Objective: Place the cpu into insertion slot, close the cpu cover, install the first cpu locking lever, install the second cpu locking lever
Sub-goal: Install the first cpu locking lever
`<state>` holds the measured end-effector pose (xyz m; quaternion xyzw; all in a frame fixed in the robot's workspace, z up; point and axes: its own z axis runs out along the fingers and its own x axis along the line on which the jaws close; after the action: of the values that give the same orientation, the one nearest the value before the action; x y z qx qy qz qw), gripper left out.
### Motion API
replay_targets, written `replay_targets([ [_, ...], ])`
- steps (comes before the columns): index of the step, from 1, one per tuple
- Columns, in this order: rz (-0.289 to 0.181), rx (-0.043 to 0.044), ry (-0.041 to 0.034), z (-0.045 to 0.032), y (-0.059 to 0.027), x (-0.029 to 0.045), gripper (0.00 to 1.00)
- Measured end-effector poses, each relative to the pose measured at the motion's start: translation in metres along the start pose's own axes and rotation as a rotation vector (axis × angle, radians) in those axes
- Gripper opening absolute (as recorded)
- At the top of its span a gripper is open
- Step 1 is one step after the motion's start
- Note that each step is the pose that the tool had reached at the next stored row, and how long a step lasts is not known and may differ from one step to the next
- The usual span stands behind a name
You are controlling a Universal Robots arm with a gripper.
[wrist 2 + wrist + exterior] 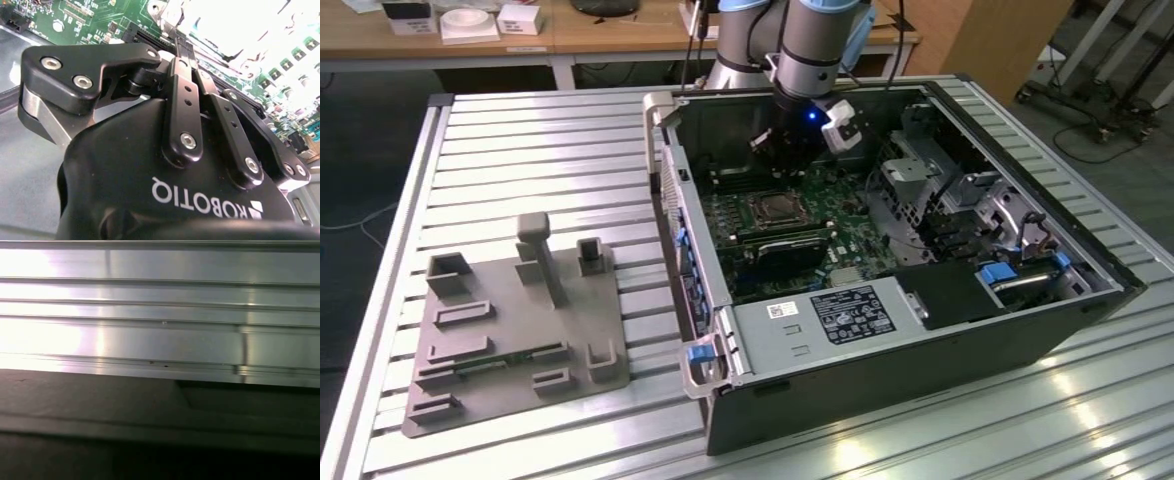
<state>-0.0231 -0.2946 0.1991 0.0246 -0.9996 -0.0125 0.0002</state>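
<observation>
1. CPU work is taking place inside the large open black computer case (907, 330), which is lying on its side across the right half of the exterior view on a ribbed aluminium table (520, 140).
2. Filling the case floor, the green motherboard (847, 205) is lying flat, with a grey white-labelled power-supply box (834, 315) sitting at the case's lower edge.
3. Standing in the lower left of the exterior view, well apart from the case, a grey moulded parts fixture (520, 330) is resting on the table.
4. Reaching down from the top centre of the exterior view, the black two-finger gripper (783, 150) is hanging over the board's upper part; in the second wrist view its fingers (186, 50) are appearing drawn together, with nothing pinched between them.
5. Sitting just below the gripper in the exterior view, near the frame's centre, the insertion slot (778, 210), a square socket with a silvery rim and dark middle, is lying slightly toward the frame's lower left of the fingertips.
6. Whether the small silvery cpu is already sitting in that socket, I cannot tell.
</observation>
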Motion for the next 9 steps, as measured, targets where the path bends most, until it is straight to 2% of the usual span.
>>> replay_targets([
  [7,0.0,-0.0001,0.0,-0.0011,0.0,0.0,0.1],
  [9,0.0,0.0045,0.0003,-0.0012,0.0,0.0001,0.1],
])
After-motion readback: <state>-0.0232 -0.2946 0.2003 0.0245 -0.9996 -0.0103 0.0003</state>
